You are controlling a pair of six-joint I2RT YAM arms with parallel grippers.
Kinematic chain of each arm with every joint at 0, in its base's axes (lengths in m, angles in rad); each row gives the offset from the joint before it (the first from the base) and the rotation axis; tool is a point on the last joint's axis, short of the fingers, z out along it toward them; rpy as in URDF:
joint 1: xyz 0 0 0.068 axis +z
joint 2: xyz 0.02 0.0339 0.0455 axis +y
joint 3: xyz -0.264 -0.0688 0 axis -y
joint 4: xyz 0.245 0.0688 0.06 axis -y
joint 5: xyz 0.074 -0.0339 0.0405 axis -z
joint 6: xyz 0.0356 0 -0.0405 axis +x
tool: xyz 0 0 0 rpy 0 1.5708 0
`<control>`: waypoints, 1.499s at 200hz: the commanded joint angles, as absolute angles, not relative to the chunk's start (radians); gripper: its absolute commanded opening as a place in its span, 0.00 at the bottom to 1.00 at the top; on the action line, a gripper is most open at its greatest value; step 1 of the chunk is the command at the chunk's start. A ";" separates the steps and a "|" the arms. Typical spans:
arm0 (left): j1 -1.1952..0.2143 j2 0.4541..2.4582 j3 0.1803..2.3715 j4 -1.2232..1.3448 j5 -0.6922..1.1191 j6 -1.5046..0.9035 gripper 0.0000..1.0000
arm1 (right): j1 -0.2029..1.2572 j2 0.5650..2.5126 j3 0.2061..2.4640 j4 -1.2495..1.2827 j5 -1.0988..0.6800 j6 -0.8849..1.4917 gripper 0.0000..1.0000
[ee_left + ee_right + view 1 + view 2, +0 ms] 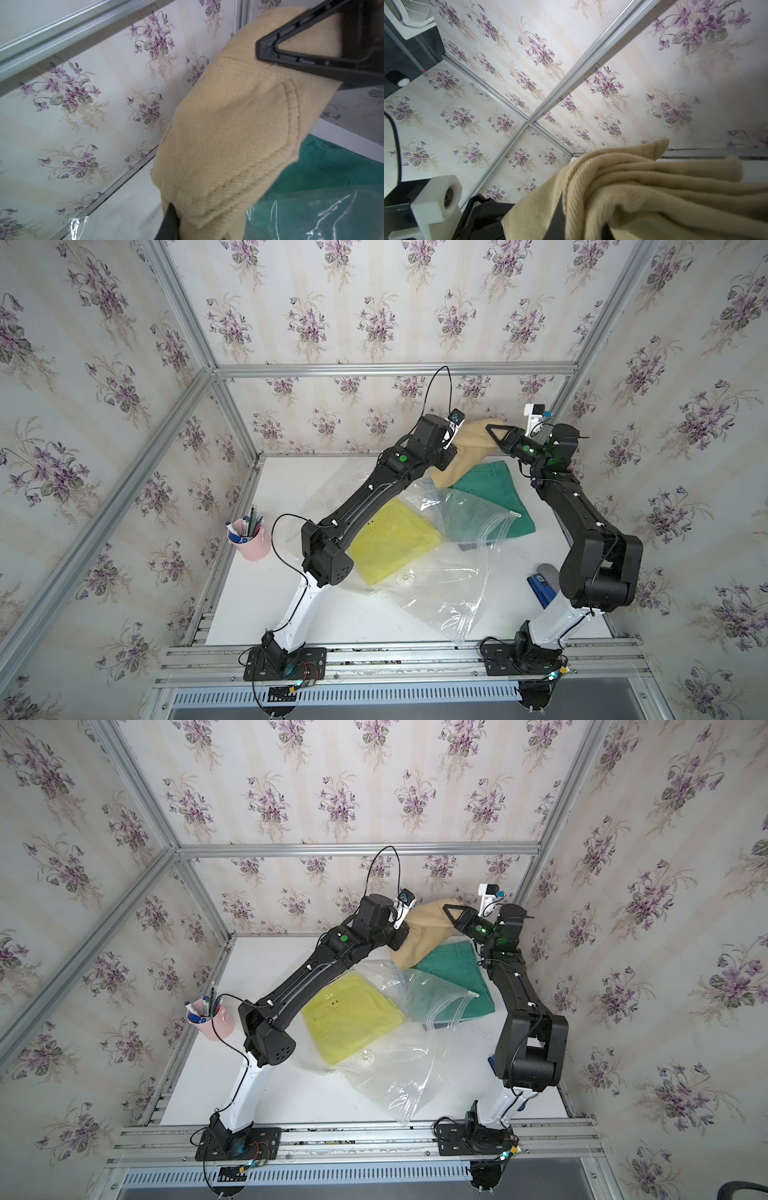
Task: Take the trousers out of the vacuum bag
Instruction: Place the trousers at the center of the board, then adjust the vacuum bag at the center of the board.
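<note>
Both arms are up at the back of the desk (291, 614) with the khaki trousers (469, 445) lifted between them, well clear of the vacuum bag (440, 593). The left claw (444, 459) is pressed together on the lower left part of the cloth. The right claw (495, 431) is pinched on the upper right edge.

The full layout is only given in both top views. The bag is spread crinkled across the middle of the desk, with its round white valve (405, 577) facing up. The yellow trousers (390, 543) are seen through the plastic beside the valve. The teal trousers (490, 489) are laid flat near the right arm and half covered by the film. Whether they are inside the bag can't be told.

A pink cup (251, 547) of pens is parked at the left edge. A blue object (540, 591) is shown plainly in a top view by the right arm's base.

Little of that is caught by the wrist cameras. In the left wrist view, the khaki twill weave and a curved stitched seam are shown up close. The right claw's black triangular finger (307, 61) is seen lying against the cloth, with teal fabric and shiny plastic underneath. In the right wrist view, mostly bunched khaki folds and flowered wallpaper are seen.
</note>
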State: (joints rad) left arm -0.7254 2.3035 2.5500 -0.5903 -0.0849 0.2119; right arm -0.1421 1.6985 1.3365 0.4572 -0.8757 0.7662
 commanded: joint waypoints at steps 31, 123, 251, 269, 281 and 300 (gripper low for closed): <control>-0.745 2.318 2.553 -0.530 -0.127 0.166 0.00 | -0.242 1.631 1.214 0.580 -0.879 0.795 0.00; -0.807 2.287 2.455 -0.578 -0.055 0.150 0.03 | -0.330 1.499 0.942 0.533 -0.866 0.772 0.00; -0.862 1.874 1.683 -0.458 0.027 -0.075 1.00 | -0.365 1.332 0.746 0.162 -0.686 0.588 0.00; -0.862 1.789 1.564 -0.473 0.011 -0.143 1.00 | -0.370 1.332 0.740 0.150 -0.674 0.584 0.00; -0.862 1.744 1.488 -0.481 -0.015 -0.190 1.00 | -0.373 1.327 0.734 0.149 -0.669 0.585 0.00; -0.859 1.719 1.401 -0.518 -0.062 -0.281 1.00 | -0.375 1.319 0.728 0.147 -0.669 0.588 0.00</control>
State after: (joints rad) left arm -0.8627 1.7451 1.4853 -0.4908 -0.0013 -0.1371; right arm -0.3717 1.3312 0.7315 0.1501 -0.6907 0.6018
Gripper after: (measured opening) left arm 0.999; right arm 0.124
